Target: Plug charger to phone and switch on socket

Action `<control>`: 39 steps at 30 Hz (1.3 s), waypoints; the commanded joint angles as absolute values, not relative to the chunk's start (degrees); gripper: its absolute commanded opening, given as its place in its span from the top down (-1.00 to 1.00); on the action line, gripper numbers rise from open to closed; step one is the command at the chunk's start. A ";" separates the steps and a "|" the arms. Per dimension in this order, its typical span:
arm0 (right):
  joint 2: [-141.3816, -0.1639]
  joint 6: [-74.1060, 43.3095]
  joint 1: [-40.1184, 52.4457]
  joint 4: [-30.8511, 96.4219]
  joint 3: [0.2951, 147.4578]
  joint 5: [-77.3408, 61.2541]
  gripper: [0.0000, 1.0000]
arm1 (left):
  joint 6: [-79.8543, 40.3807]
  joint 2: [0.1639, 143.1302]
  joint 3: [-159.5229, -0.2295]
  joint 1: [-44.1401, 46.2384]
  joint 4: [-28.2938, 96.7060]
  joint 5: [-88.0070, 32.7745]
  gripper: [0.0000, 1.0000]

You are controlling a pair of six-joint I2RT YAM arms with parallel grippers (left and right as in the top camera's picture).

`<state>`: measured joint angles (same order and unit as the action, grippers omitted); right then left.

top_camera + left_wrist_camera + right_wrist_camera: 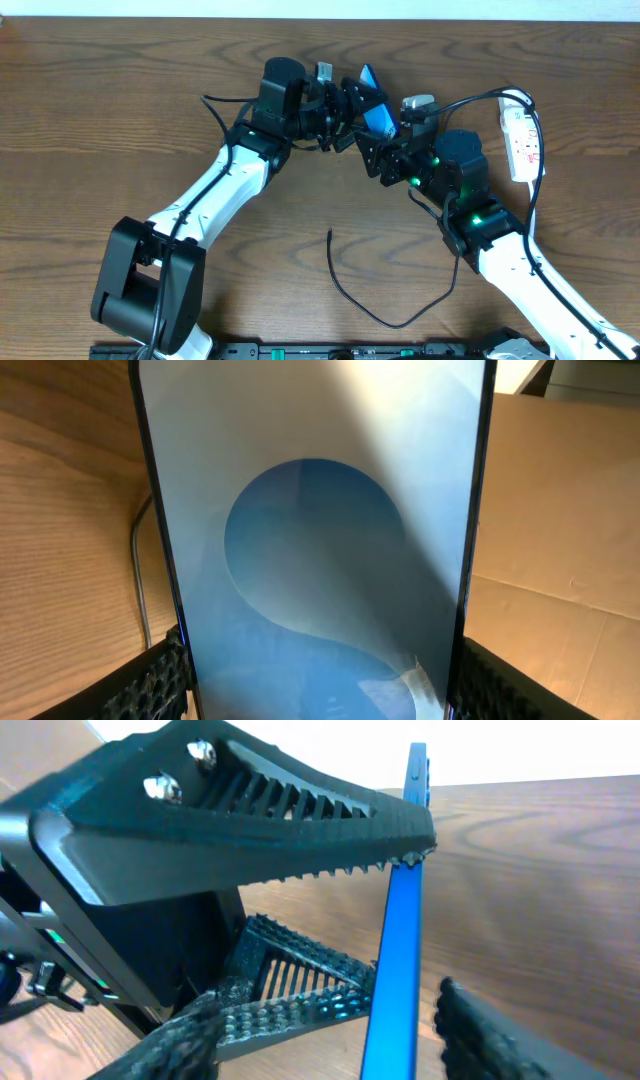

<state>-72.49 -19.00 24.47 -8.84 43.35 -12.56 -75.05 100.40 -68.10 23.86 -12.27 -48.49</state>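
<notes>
The phone [377, 115], blue-screened, is held up off the table at the back centre by my left gripper [350, 105]. It fills the left wrist view [315, 540], and the left gripper [315, 685] is shut on its two long edges. My right gripper [380, 152] reaches in from the right. Seen edge-on, the phone [395, 980] stands between the right gripper's [325, 1015] fingers with a gap on each side, so it is open. The charger [345, 290] lies loose on the table in front, tip [330, 233] free. The socket [521, 140] lies at the far right.
A black cable [538, 160] arcs over the socket and runs down beside the right arm [520, 260]. The left arm [215, 195] crosses the left half of the table. A brown cardboard surface [560, 510] shows behind the phone.
</notes>
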 commanded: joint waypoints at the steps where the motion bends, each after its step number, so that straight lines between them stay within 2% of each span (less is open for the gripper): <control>1: -72.40 -19.03 24.86 -8.99 44.69 -11.92 -0.19 | -75.33 98.91 -68.95 24.18 -13.04 -48.82 0.85; 14: -72.44 -19.03 24.86 -8.97 44.69 -11.90 0.28 | -75.31 98.91 -68.95 25.30 -13.02 -49.04 0.85; 20: -72.44 -19.03 24.86 -8.97 44.69 -11.88 0.39 | -75.31 98.91 -68.95 25.50 -13.02 -49.06 0.86; 37: -72.44 -19.31 24.84 -8.95 44.69 -10.76 0.98 | -75.31 98.91 -68.95 25.47 -13.02 -49.23 0.84; 39: -72.44 -19.31 24.84 -8.93 44.69 -10.61 0.98 | -75.31 98.91 -68.95 25.47 -13.02 -49.25 0.47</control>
